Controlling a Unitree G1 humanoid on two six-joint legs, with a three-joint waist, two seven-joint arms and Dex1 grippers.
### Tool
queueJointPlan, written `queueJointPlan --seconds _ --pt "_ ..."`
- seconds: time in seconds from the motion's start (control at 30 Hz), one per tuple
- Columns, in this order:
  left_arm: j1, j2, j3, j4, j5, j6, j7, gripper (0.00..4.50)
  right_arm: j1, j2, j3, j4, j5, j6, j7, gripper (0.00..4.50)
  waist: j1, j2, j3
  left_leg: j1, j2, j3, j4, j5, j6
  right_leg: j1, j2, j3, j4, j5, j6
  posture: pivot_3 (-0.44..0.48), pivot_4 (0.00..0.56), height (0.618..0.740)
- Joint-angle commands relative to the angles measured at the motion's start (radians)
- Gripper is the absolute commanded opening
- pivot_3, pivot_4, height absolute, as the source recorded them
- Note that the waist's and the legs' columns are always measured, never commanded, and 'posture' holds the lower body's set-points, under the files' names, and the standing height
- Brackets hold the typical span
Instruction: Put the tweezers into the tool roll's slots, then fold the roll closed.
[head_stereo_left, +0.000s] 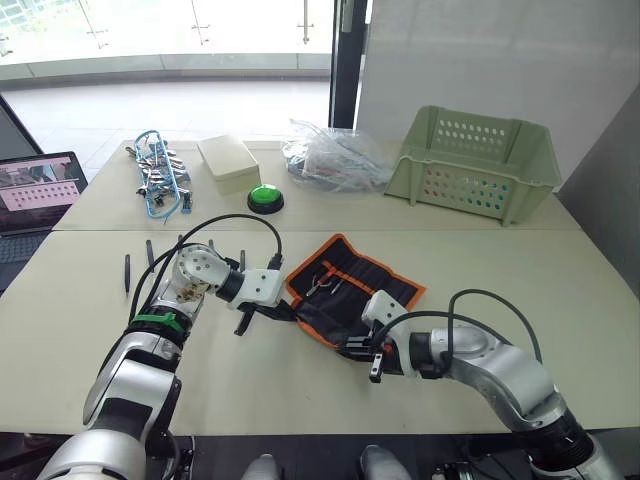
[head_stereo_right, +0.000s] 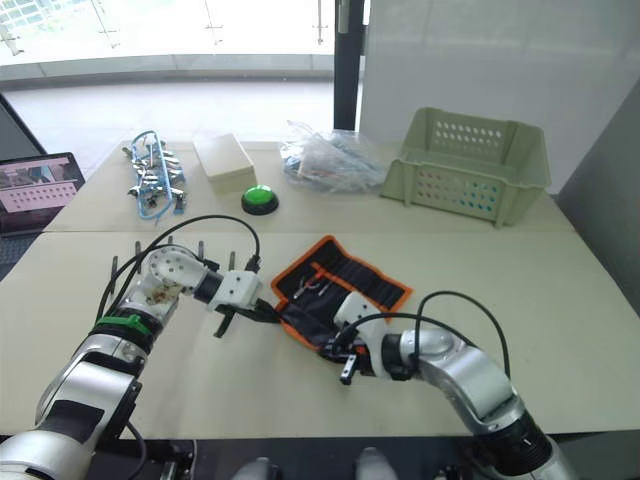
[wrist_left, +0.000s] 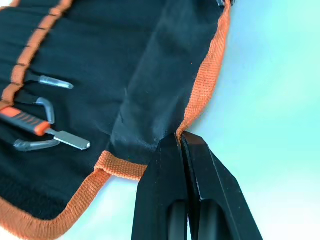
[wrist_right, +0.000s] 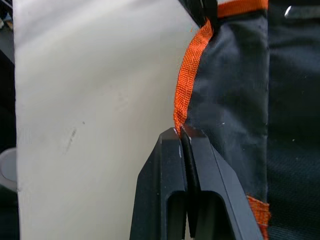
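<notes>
The tool roll, black fabric with orange edging, lies open at the middle of the table. Small tools sit in its slots, one with an orange handle. My left gripper is shut on the orange edging at the roll's near-left corner. My right gripper is shut on the same near edge, further right. The fabric flap between them is raised off the table. Slim dark tweezers lie loose on the table to the left, another beside them.
At the back stand a green plastic basket, a clear plastic bag, a green button, a white box and a blue-corded tool cluster. A laptop sits at the far left.
</notes>
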Motion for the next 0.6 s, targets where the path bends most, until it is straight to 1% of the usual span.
queueJointPlan --seconds 0.03,0.17,0.2,0.3,0.37,0.43,0.47,0.53,0.57,0.6 --pt "0.005 0.001 -0.034 0.037 0.049 -0.052 0.035 0.00 -0.001 0.013 0.024 0.038 -0.044 -0.015 -0.022 0.04 0.001 0.000 -0.001 0.002 0.000 0.000 0.000 0.000 0.000 0.002 0.000 0.000 0.000 0.000 0.000 0.000 0.150 0.740" --pt "-0.010 -0.011 -0.045 0.062 0.057 -0.079 0.058 0.00 -0.002 0.019 -0.016 0.037 -0.003 0.044 -0.016 0.04 0.005 0.000 -0.001 0.013 0.000 0.000 -0.001 0.000 0.000 0.014 0.000 0.000 -0.002 -0.001 0.001 0.000 0.150 0.740" --pt "-0.015 -0.010 -0.048 0.069 0.061 -0.088 0.063 0.00 -0.003 0.019 -0.036 0.030 0.016 0.056 -0.010 0.29 0.006 0.000 -0.001 0.015 0.000 0.000 -0.002 0.000 0.001 0.016 0.000 0.000 -0.002 -0.001 0.001 0.000 0.150 0.740" --pt "-0.028 -0.010 -0.052 0.091 0.063 -0.102 0.072 0.00 -0.006 0.010 -0.128 -0.022 0.136 0.113 0.046 1.20 0.014 0.000 -0.001 0.015 0.000 0.000 -0.002 0.000 0.001 0.017 0.000 0.000 -0.003 -0.001 0.002 0.000 0.150 0.740" --pt "-0.037 -0.008 -0.054 0.106 0.063 -0.112 0.075 0.00 -0.029 0.048 -0.234 -0.038 0.262 0.164 0.056 1.91 0.018 0.000 -0.001 0.015 0.000 0.000 -0.001 0.000 0.001 0.016 0.000 0.000 -0.003 -0.001 0.002 0.000 0.150 0.740" --pt "-0.044 -0.006 -0.055 0.117 0.063 -0.119 0.078 0.00 -0.049 0.088 -0.272 -0.036 0.288 0.136 0.039 2.61 0.017 0.000 -0.001 0.015 0.000 0.000 -0.002 0.000 0.001 0.016 0.000 0.000 -0.002 -0.001 0.002 0.000 0.150 0.740" --pt "-0.047 -0.006 -0.054 0.121 0.063 -0.121 0.081 0.00 -0.054 0.098 -0.252 -0.023 0.251 0.099 0.022 2.92 0.017 0.000 -0.001 0.015 0.000 0.000 -0.002 0.000 0.001 0.016 0.001 0.000 -0.002 -0.001 0.002 0.000 0.150 0.740" --pt "-0.052 -0.005 -0.052 0.126 0.061 -0.121 0.083 0.00 -0.055 0.108 -0.195 0.003 0.173 0.032 0.002 2.92 0.019 0.000 -0.001 0.015 0.000 0.000 -0.002 0.000 0.001 0.016 0.001 0.000 -0.002 -0.001 0.002 0.000 0.150 0.740" --pt "-0.055 -0.004 -0.049 0.127 0.059 -0.120 0.083 0.00 -0.055 0.126 -0.175 0.031 0.141 0.003 -0.020 2.77 0.019 0.000 -0.001 0.015 0.000 0.000 -0.002 0.000 0.001 0.016 0.001 0.000 -0.002 -0.001 0.002 0.000 0.150 0.740" --pt "-0.057 -0.003 -0.046 0.127 0.056 -0.118 0.083 0.00 -0.054 0.140 -0.161 0.055 0.121 -0.016 -0.035 2.47 0.019 0.000 -0.001 0.015 0.000 0.000 -0.002 0.000 0.001 0.016 0.001 0.000 -0.002 -0.001 0.002 0.000 0.150 0.740"
